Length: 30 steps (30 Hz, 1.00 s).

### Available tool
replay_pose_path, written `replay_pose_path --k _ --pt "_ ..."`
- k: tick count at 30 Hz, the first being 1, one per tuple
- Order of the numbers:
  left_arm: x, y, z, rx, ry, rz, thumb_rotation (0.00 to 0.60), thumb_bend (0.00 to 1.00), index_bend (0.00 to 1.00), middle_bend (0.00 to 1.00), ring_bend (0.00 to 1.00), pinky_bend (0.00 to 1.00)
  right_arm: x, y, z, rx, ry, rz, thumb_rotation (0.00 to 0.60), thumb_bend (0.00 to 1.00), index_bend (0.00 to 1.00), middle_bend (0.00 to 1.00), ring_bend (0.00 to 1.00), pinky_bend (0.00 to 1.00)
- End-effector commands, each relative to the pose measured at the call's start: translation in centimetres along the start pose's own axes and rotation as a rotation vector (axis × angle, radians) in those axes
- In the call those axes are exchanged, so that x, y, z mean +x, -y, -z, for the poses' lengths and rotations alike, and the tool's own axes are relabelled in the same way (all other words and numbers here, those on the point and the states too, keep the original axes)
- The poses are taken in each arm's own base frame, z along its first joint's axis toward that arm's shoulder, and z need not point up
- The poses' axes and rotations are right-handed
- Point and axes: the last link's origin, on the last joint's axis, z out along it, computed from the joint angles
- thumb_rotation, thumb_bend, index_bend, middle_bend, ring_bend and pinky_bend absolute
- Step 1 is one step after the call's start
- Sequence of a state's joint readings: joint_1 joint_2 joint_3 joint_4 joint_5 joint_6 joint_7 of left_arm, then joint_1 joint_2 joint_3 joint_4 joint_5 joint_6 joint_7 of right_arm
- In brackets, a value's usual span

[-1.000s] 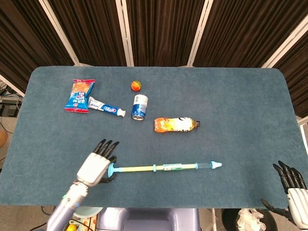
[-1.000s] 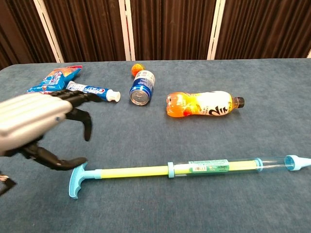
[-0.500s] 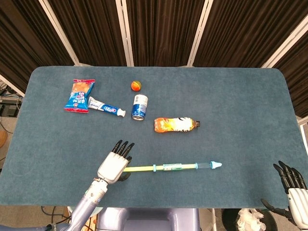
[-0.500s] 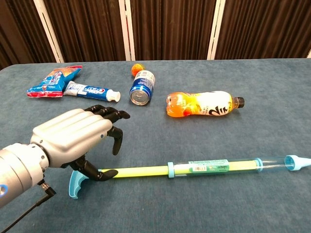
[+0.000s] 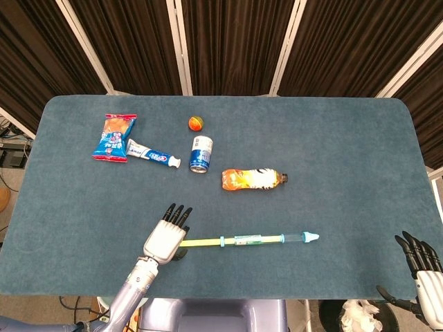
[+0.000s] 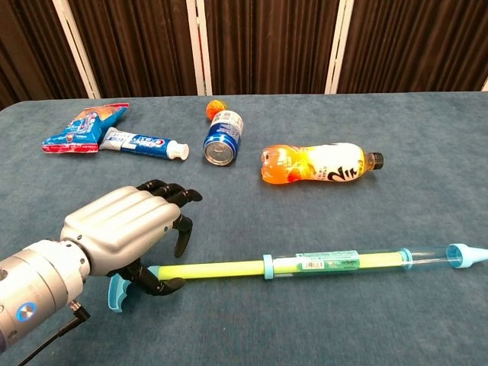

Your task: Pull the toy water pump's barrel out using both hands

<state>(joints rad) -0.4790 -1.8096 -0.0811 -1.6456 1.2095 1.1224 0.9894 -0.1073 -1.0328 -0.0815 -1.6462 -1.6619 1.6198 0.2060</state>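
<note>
The toy water pump (image 6: 305,266) lies lengthwise just below the orange drink bottle (image 6: 316,165): yellow rod, clear barrel, blue tip. The left hand (image 6: 126,232) arches over its handle end, fingers apart, gripping nothing. The right hand (image 5: 422,266), open, waits well off; a one-handed pull would likely just drag the pump.

Table (image 5: 332,138) covered in dark teal felt-like cloth, corners rounded, filling most of head view. Behind table's far edge: dark brown pleated curtains (image 5: 228,41) hanging full height, split by white vertical frame bars (image 5: 181,45) that fan outward in head view. Left of table: cables and clutter on floor (image 5: 10,149). Light even, diffuse; soft shadows on table.
</note>
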Motion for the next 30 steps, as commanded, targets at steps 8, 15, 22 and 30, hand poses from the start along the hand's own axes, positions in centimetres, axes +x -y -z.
replay_pose_path --k 8,15,22,30 --pt "-0.8 -0.3 -0.2 0.001 0.017 -0.010 0.600 0.26 0.50 0.05 0.00 0.03 0.0 0.0 0.0 -0.002 -0.004 0.000 0.600 0.20 0.03 0.00 0.00 0.00" --pt "-1.2 -0.3 -0.3 0.002 0.027 -0.017 0.600 0.28 0.51 0.05 0.00 0.03 0.1 0.0 0.0 -0.002 -0.005 -0.002 0.600 0.20 0.03 0.00 0.00 0.00" --pt "-1.2 -0.3 -0.2 -0.019 0.021 -0.028 0.600 0.37 0.58 0.08 0.00 0.03 0.0 0.1 0.0 -0.002 -0.002 -0.002 0.600 0.20 0.03 0.00 0.00 0.00" --pt "0.4 -0.2 0.1 -0.089 -0.046 -0.047 0.600 0.39 0.60 0.10 0.00 0.04 -0.1 0.4 -0.3 0.000 0.001 -0.003 0.600 0.20 0.05 0.00 0.00 0.00"
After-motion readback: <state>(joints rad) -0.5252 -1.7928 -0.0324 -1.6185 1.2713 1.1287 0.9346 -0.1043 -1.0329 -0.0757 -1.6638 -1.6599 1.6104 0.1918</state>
